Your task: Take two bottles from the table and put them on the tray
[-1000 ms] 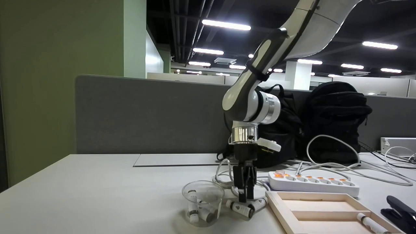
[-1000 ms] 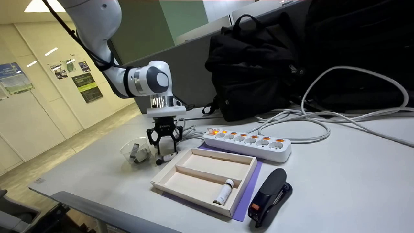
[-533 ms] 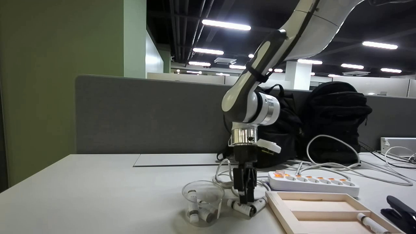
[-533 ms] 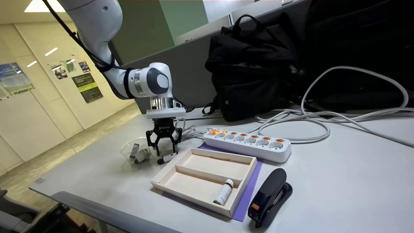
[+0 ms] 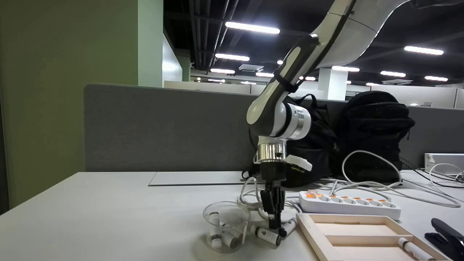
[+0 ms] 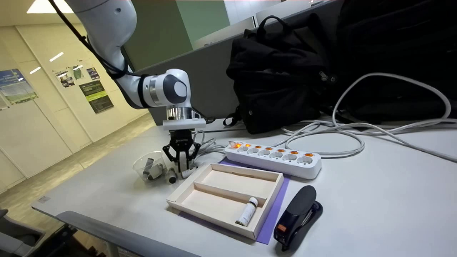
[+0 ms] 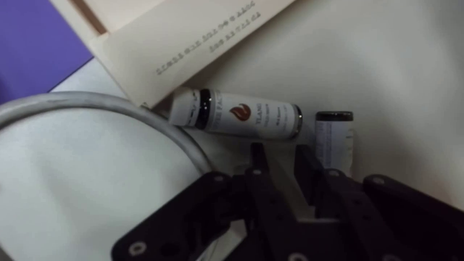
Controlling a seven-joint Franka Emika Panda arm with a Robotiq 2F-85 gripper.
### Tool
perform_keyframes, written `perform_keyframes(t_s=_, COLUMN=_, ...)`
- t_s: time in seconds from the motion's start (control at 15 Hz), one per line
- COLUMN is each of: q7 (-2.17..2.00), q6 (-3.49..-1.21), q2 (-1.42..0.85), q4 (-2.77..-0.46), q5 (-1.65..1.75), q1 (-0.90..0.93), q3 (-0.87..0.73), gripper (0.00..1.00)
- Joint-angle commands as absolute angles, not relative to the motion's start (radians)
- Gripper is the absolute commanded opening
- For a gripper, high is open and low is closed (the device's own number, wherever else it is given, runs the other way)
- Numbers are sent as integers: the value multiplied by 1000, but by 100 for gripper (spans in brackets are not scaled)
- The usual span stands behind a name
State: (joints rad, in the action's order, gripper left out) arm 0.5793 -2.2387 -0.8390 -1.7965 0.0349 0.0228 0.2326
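One bottle (image 6: 247,212) lies in the tray (image 6: 207,205), so I'd judge the job half done, one delivery left. A second bottle (image 7: 250,116) and a third bottle (image 7: 334,144) lie on the table (image 5: 119,214) just outside it; the gripper (image 7: 280,149) hovers by them, narrowly spread, nothing visible in its grip.
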Motion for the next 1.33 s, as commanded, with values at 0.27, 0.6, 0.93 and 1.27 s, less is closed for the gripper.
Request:
perform_keyframes(t_s=0.27, q7=696, q6=-2151, q2=-863, q4=-1739, q5=-20, q1=-23, q3=285, gripper=87)
perform_keyframes(t_s=0.6, q7=748, q6=-2097, q2=-877, q4=-1705, q5=-53, q1=-11, q3=285, gripper=100)
perform_keyframes(t_s=0.93, q7=717, q6=-2083, q2=-905, q4=-1660, q5=-19, q1=50, q3=266, gripper=100)
perform_keyframes(t_s=1.27, q7=668, q6=-2091, q2=-933, q4=-1638, q5=51, q1=122, q3=222, gripper=60)
